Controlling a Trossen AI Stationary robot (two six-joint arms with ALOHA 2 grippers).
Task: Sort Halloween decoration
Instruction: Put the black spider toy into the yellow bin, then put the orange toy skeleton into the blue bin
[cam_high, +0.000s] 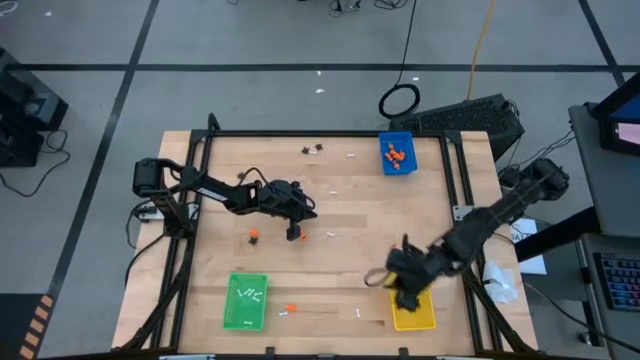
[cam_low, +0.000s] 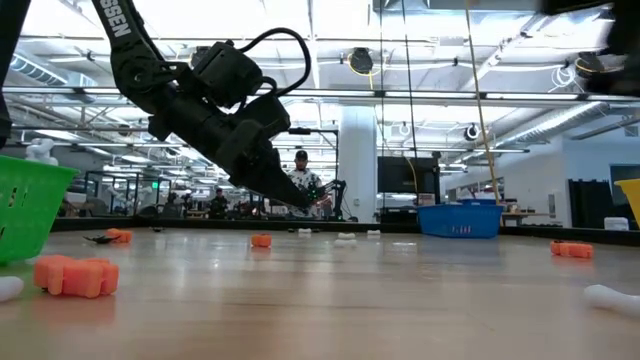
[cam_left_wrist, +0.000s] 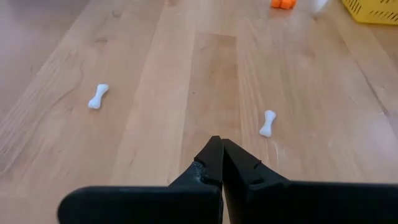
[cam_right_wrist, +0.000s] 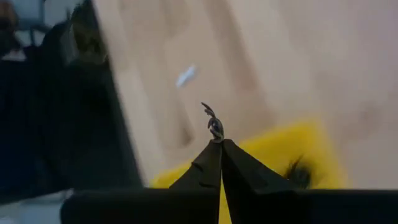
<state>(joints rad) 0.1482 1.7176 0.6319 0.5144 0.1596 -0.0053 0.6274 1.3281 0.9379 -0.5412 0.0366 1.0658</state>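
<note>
We hold a black spider (cam_right_wrist: 213, 123) pinched in the right claw (cam_right_wrist: 216, 140) above the yellow tray (cam_high: 413, 312) at the tabletop's near right corner, so next we release it there, while the left claw (cam_left_wrist: 221, 144), closed on nothing, waits mid-tabletop

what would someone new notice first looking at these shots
Probably the three bright trays on the wooden table: a blue tray with orange lumps at the far edge, a green tray with white bones and a yellow tray at the near edge. Next, the right gripper, shut on a tiny black spider above the yellow tray, and the left gripper, shut, over mid-table near loose white bones.
</note>
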